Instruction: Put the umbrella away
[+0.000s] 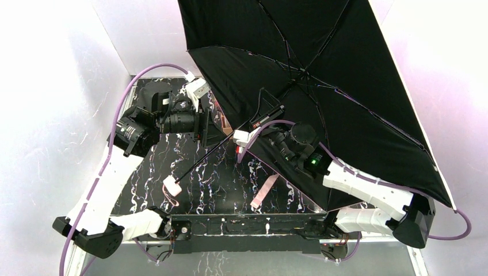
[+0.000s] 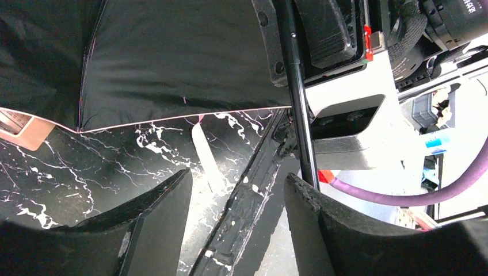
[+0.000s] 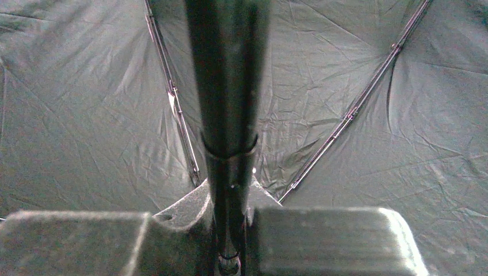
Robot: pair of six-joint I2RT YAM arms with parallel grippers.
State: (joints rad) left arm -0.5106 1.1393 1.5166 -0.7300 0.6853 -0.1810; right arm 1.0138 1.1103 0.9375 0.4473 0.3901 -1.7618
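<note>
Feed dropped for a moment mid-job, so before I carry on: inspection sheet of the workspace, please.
Surface: black table with white veining.
Job's things: umbrella fully open, black side towards the top camera, covering the table's right part; handle down near the table's front; pink strap trailing from the fabric's edge.
Clutter: a small box on the table near the umbrella's edge.
Grippers: left gripper jaws apart, holding nothing, close to the shaft; right gripper jaws shut on the shaft.
Cables: purple cables along both arms; the right one passes under the umbrella.
Surroundings: white walls around the table.
</note>
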